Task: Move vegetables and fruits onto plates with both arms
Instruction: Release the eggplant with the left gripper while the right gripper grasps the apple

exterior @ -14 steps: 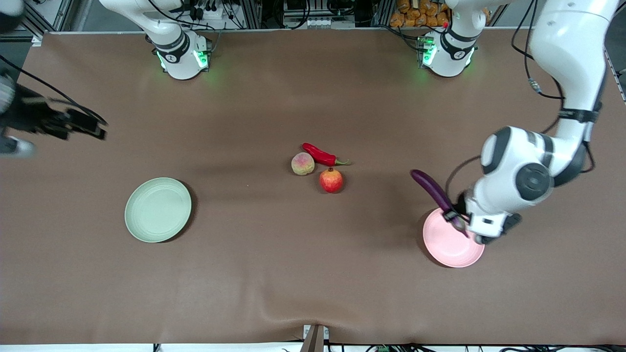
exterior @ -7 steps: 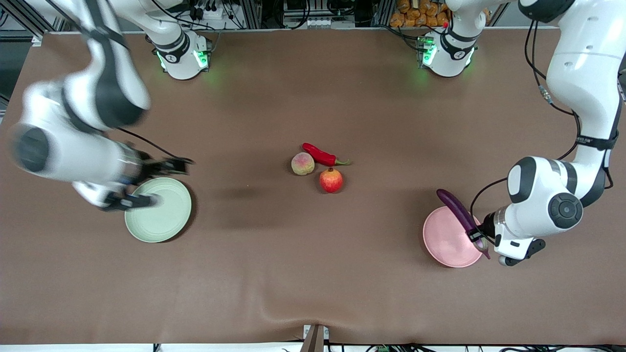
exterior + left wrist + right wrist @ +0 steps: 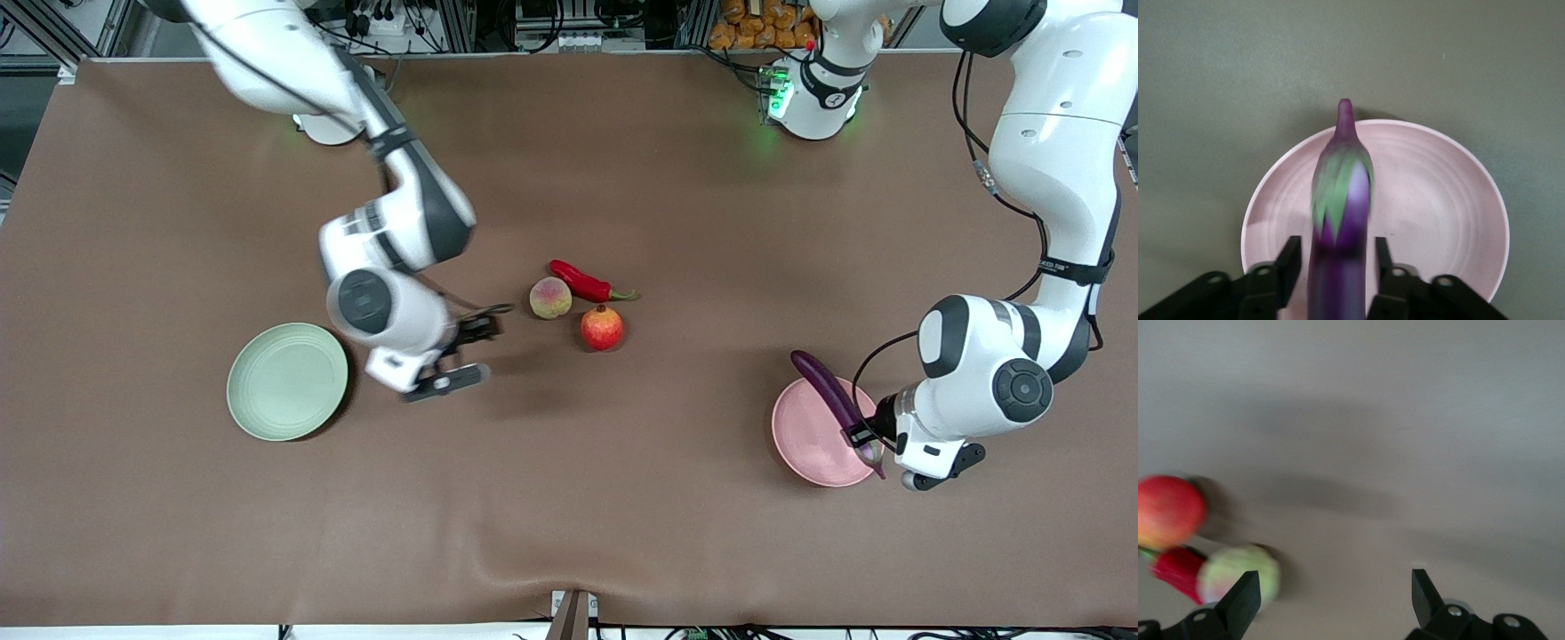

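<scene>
Green plate (image 3: 286,381) sits toward right arm's end of table, nothing on it. Just beside it, toward table centre, is right gripper (image 3: 467,351), over bare brown tablecloth (image 3: 569,498). Fingers (image 3: 1239,600) spread wide, nothing betw. them. Right arm reaches down from its base at table's upper edge; wrist body hangs close by plate rim.

Next along from right gripper, toward left arm's end: cluster of three at table centre. Peach (image 3: 550,298) is closest to that gripper; red pepper (image 3: 582,282) lies touching or nearly touching it, slightly farther from front cam, green stem pointing toward left arm's end. Pomegranate (image 3: 602,327) just beside both, nearer front cam. In right wrist view the same three crowd together to one side of open fingers; bare cloth ahead of gripper. Cluster is tight, little gap betw. pieces.

Open cloth betw. cluster and pink plate (image 3: 805,444), nothing in the way.

Left gripper (image 3: 867,440) is over pink plate's rim on the side toward left arm's end, opening around eggplant (image 3: 827,391) near its green-capped stem end. Eggplant tilts up and away from gripper over the plate; can't tell if any part touches it. Left wrist view: eggplant (image 3: 1340,220) loose betw. both fingers (image 3: 1288,260), plate (image 3: 1438,200) directly under.

Wide bare cloth all round both plates toward front cam.
</scene>
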